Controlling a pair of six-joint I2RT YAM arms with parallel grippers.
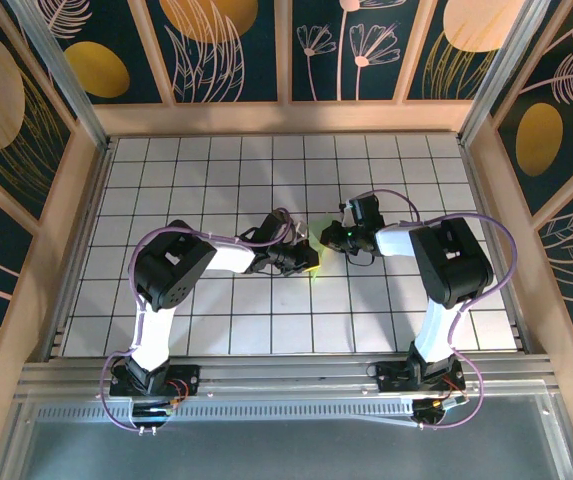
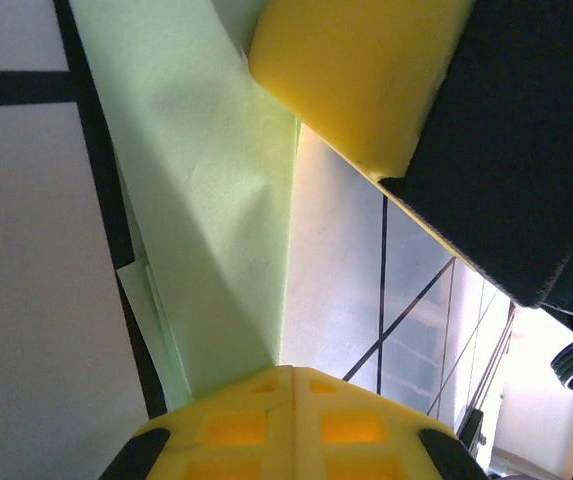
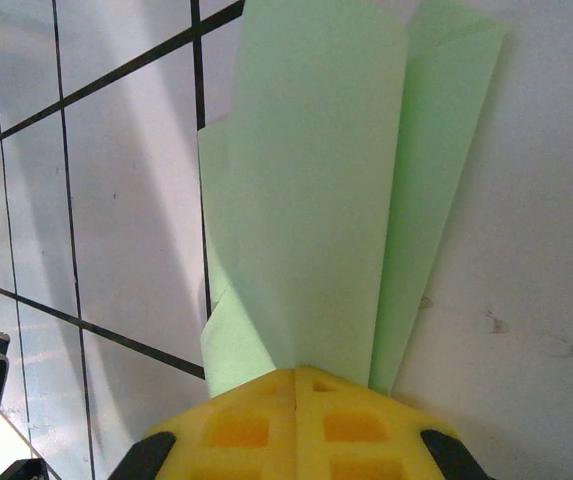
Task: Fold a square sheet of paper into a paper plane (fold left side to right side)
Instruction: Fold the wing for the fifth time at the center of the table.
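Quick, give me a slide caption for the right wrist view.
The right gripper pinches the folded green paper, its layers fanning out over the white grid table.

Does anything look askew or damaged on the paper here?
Yes. The folded green paper has uneven layers: in the right wrist view a flap juts out past the top layer on the right. The left wrist view shows a small buckle near its fold edge. No tear visible.

The thin pale-green folded sheet of paper point(image 3: 306, 200) is seen as matt and faintly grainy. The yellow waffle-moulded gripper fingers point(image 3: 236, 430) are shown as dull plastic, and the white black-gridded tabletop point(image 1: 216, 170) as smooth and slightly glossy.
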